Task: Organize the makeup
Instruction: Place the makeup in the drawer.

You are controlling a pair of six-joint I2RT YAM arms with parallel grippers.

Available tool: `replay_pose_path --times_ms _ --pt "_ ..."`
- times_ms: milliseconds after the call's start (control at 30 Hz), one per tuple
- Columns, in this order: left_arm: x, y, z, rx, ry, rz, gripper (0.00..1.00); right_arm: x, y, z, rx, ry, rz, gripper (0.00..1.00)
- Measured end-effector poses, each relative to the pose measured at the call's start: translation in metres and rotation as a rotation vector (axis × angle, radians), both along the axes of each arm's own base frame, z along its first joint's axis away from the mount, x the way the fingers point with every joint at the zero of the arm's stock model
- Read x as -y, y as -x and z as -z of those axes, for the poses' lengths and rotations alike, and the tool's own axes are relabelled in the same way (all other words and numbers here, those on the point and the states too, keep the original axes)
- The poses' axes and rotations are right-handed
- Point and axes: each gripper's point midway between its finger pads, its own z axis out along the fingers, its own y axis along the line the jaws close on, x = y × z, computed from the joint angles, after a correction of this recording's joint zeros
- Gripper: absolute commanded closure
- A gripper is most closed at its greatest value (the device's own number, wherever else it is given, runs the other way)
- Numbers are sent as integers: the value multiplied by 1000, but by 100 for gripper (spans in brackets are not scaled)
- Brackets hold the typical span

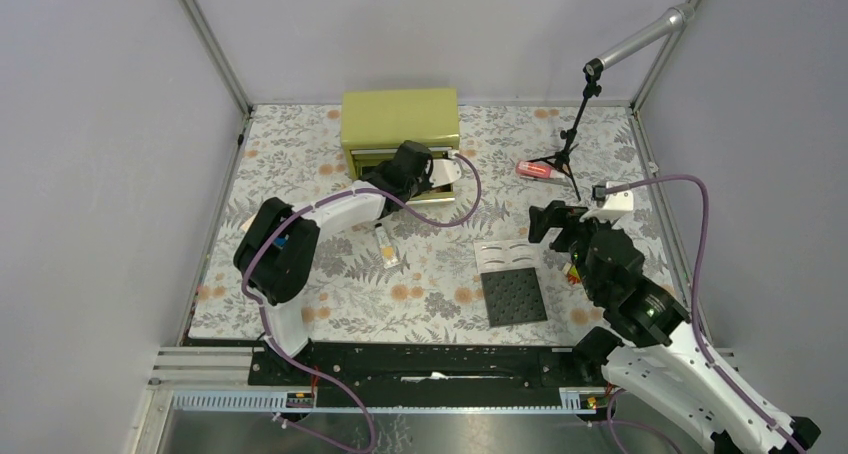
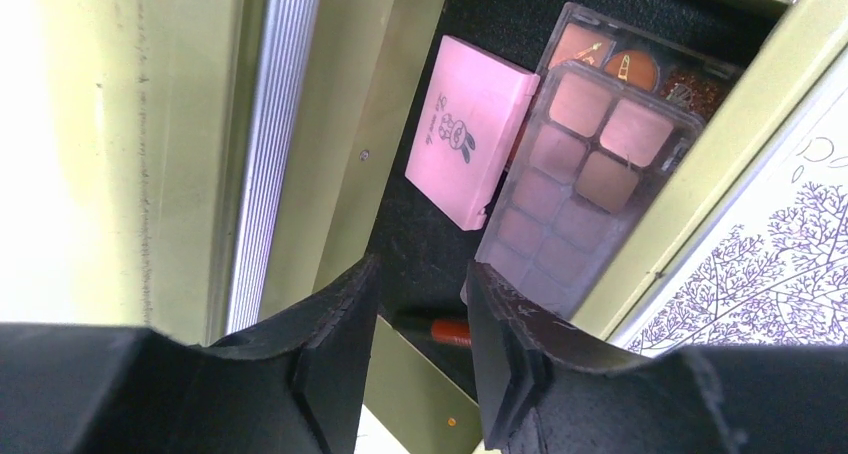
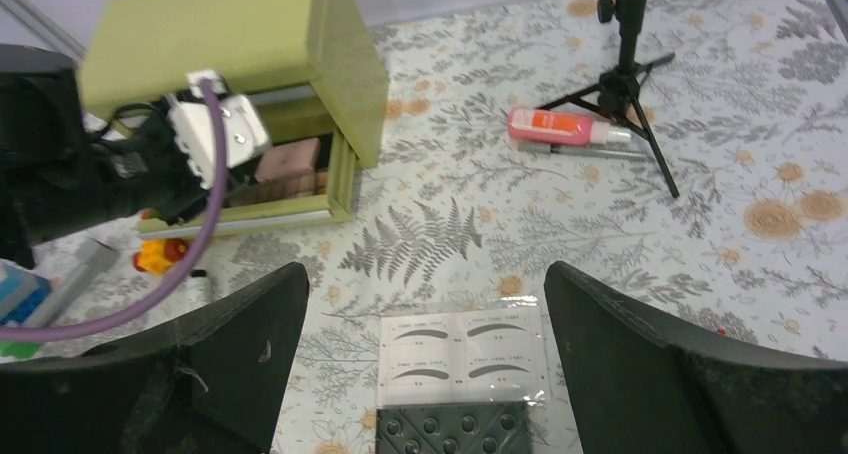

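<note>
The pink compact (image 2: 470,139) looks matt; the palette (image 2: 590,189), frosted plastic.

The compact (image 2: 470,144) is pink with a rabbit print, the box (image 1: 400,119) olive-green, the tablecloth (image 1: 430,294) grey-and-orange floral.

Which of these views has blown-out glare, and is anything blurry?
Left wrist: the box wall at the left edge is washed out near white; the pink compact and palette are sharp. Right wrist: evenly lit, the hand's fingers dark with little detail. Top: even light, faint shadows, no glare.
</note>
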Motion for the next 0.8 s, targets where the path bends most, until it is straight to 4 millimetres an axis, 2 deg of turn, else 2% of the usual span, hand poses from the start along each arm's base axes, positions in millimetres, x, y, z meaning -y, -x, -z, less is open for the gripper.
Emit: replay_pose_path --times_ms 100,300,400,533,667,767,800 --pt "1 -1 -2 5 32 -27 50 -1 -5 14 -59 29 21 4" --pt "15 8 -11 12 138 -104 39 -17 -18 42 -200 107 20 3" --pt "26 17 -26 19 238 -159 29 -33 -25 58 -277 149 -24 1" --pt "35 21 -61 29 435 -280 26 -53 -30 81 -400 211 -88 0" --pt "20 20 -95 25 635 -458 25 -60 -31 94 -500 204 -120 0" --pt "-4 21 -106 -3 757 -593 24 -52 -37 107 -595 127 -112 0" --pt "-12 23 -107 -14 792 -632 20 -48 -40 114 -633 96 -103 0"
